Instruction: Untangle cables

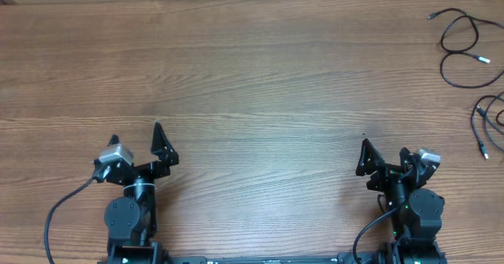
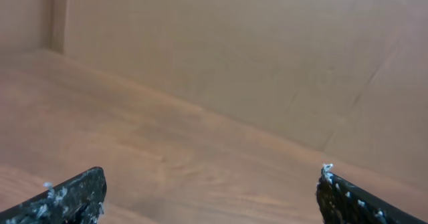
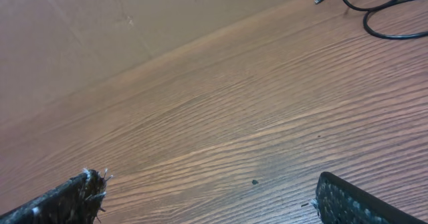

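The cables lie at the table's far right. One thin black cord point(image 1: 443, 65) curls in loose loops with small plug ends, and a second point(image 1: 479, 126) runs off the right edge below it. The right wrist view catches part of a cord point(image 3: 366, 9) and a plug tip at its top right. My left gripper point(image 1: 135, 136) point(image 2: 210, 180) is open over bare wood near the front left. My right gripper point(image 1: 384, 150) point(image 3: 207, 184) is open near the front right, well short of the cords. Nothing sits between either pair of fingers.
The wooden table point(image 1: 252, 83) stretches wide between the arms and the back edge. A brown wall point(image 2: 234, 43) rises behind the far edge. Thin black cables point(image 1: 55, 213) trail from the grippers at the front.
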### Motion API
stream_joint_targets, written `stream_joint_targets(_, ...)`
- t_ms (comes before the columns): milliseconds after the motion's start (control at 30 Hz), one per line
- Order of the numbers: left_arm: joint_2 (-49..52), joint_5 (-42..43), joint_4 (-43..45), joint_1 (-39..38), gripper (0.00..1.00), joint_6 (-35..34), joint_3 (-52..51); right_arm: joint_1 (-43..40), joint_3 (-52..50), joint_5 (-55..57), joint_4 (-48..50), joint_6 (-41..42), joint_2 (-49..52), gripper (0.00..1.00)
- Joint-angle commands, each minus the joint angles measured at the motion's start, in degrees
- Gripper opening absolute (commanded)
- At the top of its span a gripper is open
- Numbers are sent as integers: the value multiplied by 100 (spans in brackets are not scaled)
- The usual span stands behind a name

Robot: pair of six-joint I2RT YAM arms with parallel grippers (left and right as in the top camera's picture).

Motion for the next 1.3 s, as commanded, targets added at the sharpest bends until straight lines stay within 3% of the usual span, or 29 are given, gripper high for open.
stream_joint_targets(0,-367,245,-9,125,100,-68,-444,22,-13,-31,44,-26,-9,100)
stream_joint_targets(300,-1261,144,-1534,199,100,155,-520,22,-13,-31,42,-26,-9,100)
stream_joint_targets(400,-1438,450,-1692,197,100,1034,-518,22,-13,-31,44,-26,-9,100)
stream_joint_targets(600,-1488,789,-1742,186,100,2057,-511,22,-13,-31,44,-26,-9,100)
stream_joint_targets(1267,-1488,752,-1740,186,100,2149,-511,22,-13,-31,44,-26,-9,100)
